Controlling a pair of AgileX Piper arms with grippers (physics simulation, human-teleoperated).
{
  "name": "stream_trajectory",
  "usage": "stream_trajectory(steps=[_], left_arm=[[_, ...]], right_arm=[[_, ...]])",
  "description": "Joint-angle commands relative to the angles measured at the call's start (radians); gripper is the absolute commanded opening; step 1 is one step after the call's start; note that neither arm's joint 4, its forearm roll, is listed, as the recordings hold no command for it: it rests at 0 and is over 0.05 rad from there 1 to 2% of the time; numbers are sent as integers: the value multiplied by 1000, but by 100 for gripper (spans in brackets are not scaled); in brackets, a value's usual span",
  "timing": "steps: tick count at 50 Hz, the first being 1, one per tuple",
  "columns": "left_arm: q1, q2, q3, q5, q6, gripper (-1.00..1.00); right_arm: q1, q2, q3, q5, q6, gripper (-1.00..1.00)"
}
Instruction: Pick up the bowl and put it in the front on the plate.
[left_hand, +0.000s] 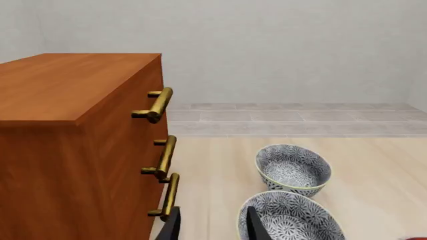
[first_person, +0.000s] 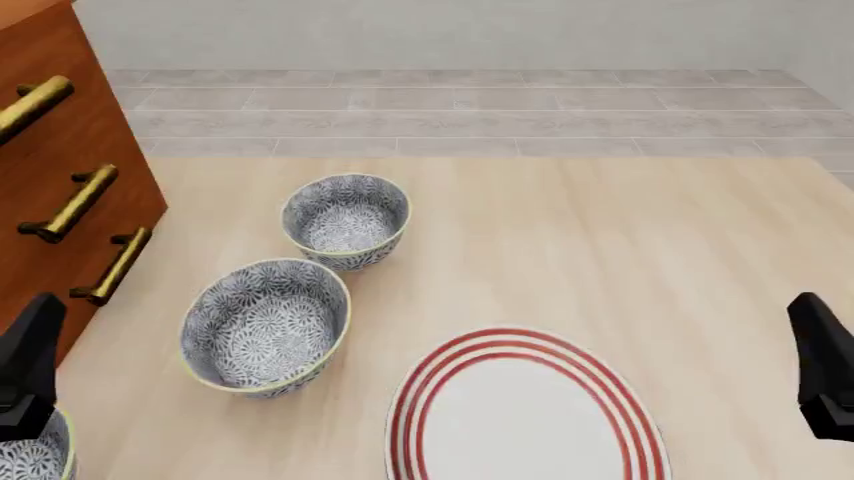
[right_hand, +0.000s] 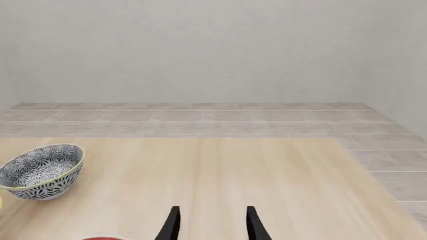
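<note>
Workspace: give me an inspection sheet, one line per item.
Surface: pale wood table, bare on its right side.
Job's things: three matching patterned bowls; far bowl, middle bowl, near bowl cut off at the picture's corner. Plate with red rings holds nothing.
Clutter: nothing seen.
Hands: left hand and right hand both open, holding nothing.
Cables: nothing seen.
Surroundings: wooden drawer cabinet with brass handles on the left; tiled floor, plain wall.
</note>
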Motion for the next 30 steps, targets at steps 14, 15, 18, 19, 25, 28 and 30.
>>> stream_trajectory(steps=[14, 15, 18, 19, 25, 28, 30], left_arm=[[0, 0, 0, 0, 0, 100], [0, 0, 0, 0, 0, 100], [0, 0, 0, 0, 0, 100], [0, 0, 0, 0, 0, 100], [0, 0, 0, 0, 0, 100], [0, 0, 0, 0, 0, 100], [0, 0, 0, 0, 0, 100]], right_arm=[[12, 1, -5, 8, -4, 100], [14, 0, -6, 10, -5, 100], [16, 1, -7, 13, -5, 100], [15, 1, -7, 13, -4, 100], [27, 0, -8, 19, -24, 100], [12, 1, -13, 25, -7, 100], [18, 14, -26, 20, -12, 100]])
